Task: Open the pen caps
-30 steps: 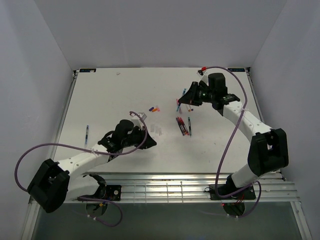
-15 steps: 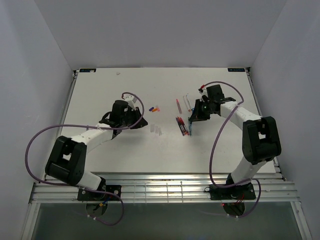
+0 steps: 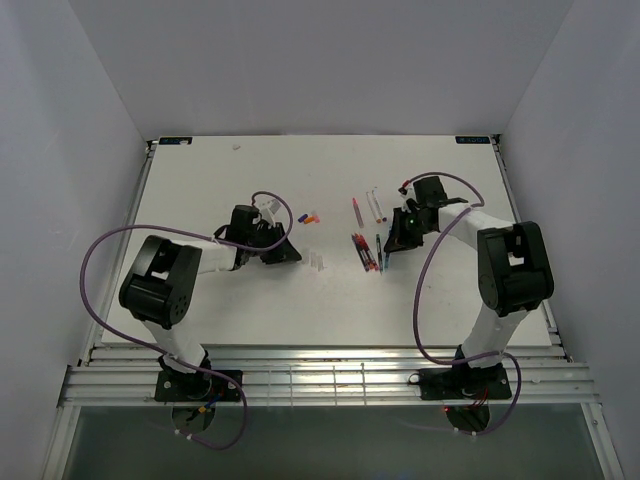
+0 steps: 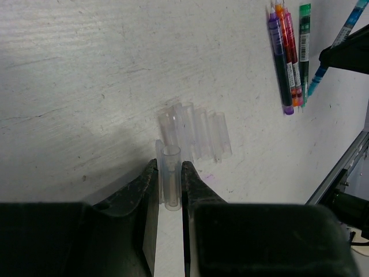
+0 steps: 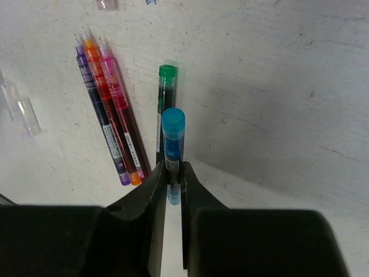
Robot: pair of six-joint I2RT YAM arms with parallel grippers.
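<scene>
Left wrist view: the left gripper (image 4: pixel 169 168) is found closed narrowly on a clear cap (image 4: pixel 171 187), brought low over the table (image 4: pixel 86 69) just short of the loose caps (image 4: pixel 196 135). In the right wrist view, a blue pen (image 5: pixel 173 135) is pinched by the right gripper (image 5: pixel 173 171), beside a green pen (image 5: pixel 166 98) and three uncapped pens (image 5: pixel 106 115). Both arms have been lowered within the last second. One pull-off is judged done, with the parts being set down. The far pens (image 3: pixel 355 209) lie untouched beyond.

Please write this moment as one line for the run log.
left gripper: shut on clear cap | right gripper: shut on blue pen | lying loose: clear caps, green pen, three uncapped pens
</scene>
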